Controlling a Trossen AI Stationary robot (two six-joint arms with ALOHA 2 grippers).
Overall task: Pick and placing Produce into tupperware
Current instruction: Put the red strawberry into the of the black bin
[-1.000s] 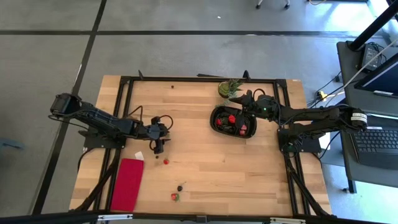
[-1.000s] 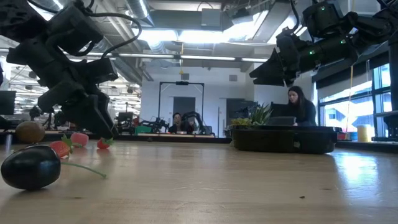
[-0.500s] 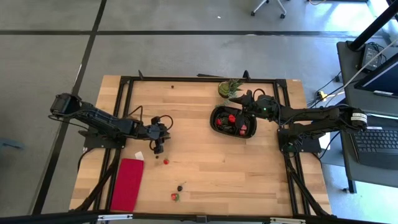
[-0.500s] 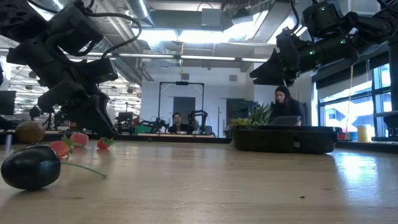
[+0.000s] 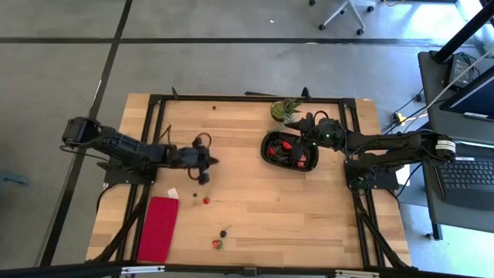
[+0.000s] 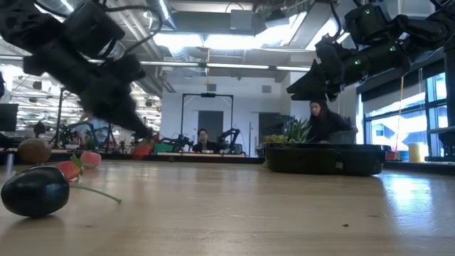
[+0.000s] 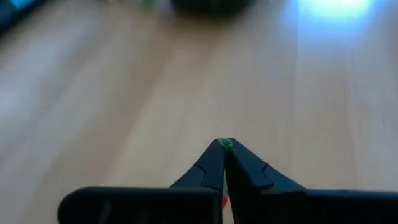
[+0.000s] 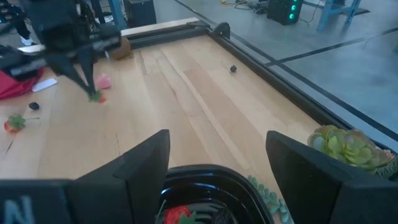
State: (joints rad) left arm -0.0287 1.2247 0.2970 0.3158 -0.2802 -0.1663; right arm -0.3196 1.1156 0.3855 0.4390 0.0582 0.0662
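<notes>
Left gripper (image 7: 222, 149) pinched tight on a small strawberry piece (image 6: 144, 148): green top peeking at the tips, bit of red below between the fingers (image 7: 208, 168). Lifted clear of the wood, well to the left-arm side of the tupperware (image 5: 269, 161), tips aimed roughly toward it. Seen from the right wrist too: piece hanging at the tips, off the table.

Right gripper (image 8: 217, 163) spread wide, nothing between the fingers (image 8: 143, 165), hovering over the tupperware's edge nearest the plant, waiting. Potted plant (image 5: 285, 109) just beside the tupperware, toward the table's far edge.

Progress, judged from the layout: partway. Tupperware already holding several red pieces (image 5: 288, 147) plus darker bits; exact count too small to tell. One more piece in transit in the left grip.

Left to do, all well apart from the tupperware, on the left arm's half:
- pink piece (image 8: 103, 81) & small dark one beside the left gripper
- red piece (image 5: 206, 201) on the wood, between left gripper and near edge
- dark berry (image 5: 224, 233) and red/green piece (image 5: 217, 244) close to the near edge
- tiny dark bit (image 5: 214, 108) by the far frame; produce or not, can't tell
- low view: big dark berry w/ stem (image 6: 35, 190), brownish round one (image 6: 34, 151), up close to the lens

Red cloth (image 5: 158, 228) near the corner, far from the tupperware, not involved.

Next, probably: carry across, drop in, return for the rest.
</notes>
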